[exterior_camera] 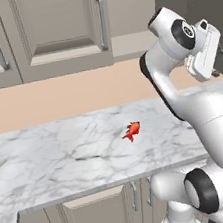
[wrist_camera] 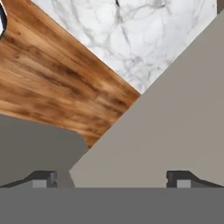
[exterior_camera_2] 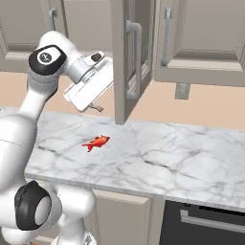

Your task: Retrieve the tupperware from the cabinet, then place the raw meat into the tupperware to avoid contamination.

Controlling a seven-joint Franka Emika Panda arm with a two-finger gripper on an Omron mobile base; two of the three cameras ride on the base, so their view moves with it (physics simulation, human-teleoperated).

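Observation:
The raw meat (exterior_camera: 132,130) is a small red-orange fish-shaped piece lying alone on the marble counter (exterior_camera: 50,158); it is also in the right base view (exterior_camera_2: 97,142). One door of the cabinet (exterior_camera_2: 125,62) stands swung open, seen edge-on with its long bar handle. My white hand (exterior_camera_2: 91,86) hangs above the counter just left of that door, well above the meat. In the hand view my gripper (wrist_camera: 111,179) is open, fingertips (wrist_camera: 41,178) far apart with nothing between them, close against the beige door panel. The tupperware is out of view.
Closed wall cabinet doors (exterior_camera: 60,25) line the wall above the counter on the left. Base cabinet doors (exterior_camera: 99,216) sit under the counter, and a dark appliance front (exterior_camera_2: 206,225) is at lower right. Wood floor (wrist_camera: 43,87) lies beyond the counter edge. A wall outlet (exterior_camera_2: 182,90) is behind.

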